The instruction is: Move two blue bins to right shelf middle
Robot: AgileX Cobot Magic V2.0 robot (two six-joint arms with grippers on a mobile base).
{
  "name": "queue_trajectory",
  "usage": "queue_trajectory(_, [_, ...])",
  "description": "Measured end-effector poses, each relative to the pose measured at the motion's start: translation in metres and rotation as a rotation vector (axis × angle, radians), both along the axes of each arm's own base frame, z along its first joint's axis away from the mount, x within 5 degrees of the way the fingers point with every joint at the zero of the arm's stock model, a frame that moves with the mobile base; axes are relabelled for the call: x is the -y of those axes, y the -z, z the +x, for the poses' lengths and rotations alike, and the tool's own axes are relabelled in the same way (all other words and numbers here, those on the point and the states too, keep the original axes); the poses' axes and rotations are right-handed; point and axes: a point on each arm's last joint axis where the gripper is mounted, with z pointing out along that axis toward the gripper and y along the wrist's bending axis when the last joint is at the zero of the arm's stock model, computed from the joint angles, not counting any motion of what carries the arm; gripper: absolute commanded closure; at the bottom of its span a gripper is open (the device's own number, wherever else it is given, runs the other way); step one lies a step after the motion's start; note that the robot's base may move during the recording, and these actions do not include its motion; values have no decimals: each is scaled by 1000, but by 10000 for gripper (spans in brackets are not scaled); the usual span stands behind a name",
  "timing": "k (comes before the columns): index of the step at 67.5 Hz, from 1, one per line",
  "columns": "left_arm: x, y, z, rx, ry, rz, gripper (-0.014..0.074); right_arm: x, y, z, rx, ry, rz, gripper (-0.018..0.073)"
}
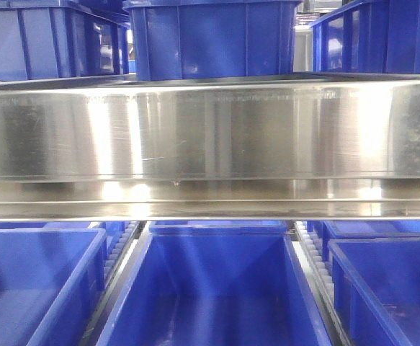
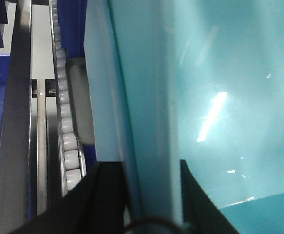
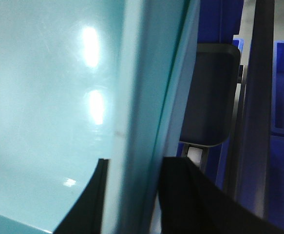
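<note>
Left wrist-mounted: left hand (image 2: 124,117) grips rim of blue bin (image 2: 219,87)

The bin (image 2: 219,97) is plain pale cyan with white glints. Crates (image 1: 217,288) are royal blue, the rail (image 1: 210,130) brushed silver with bright streaks, the rollers (image 2: 68,158) white.

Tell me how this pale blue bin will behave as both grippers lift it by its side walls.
Probably slippery: the pale blue bin has glossy walls with sharp light reflections, so the left gripper and right gripper could slide. It likely flexes somewhat, since each grips only a thin plastic wall. Probably light: the part of the inside in view looks empty.
</note>
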Motion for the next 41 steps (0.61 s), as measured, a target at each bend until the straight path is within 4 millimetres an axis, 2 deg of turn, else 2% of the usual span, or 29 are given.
queue_trajectory(41, [0,-2,1,30,1,-5,707,0,0,0,5,3,2,712])
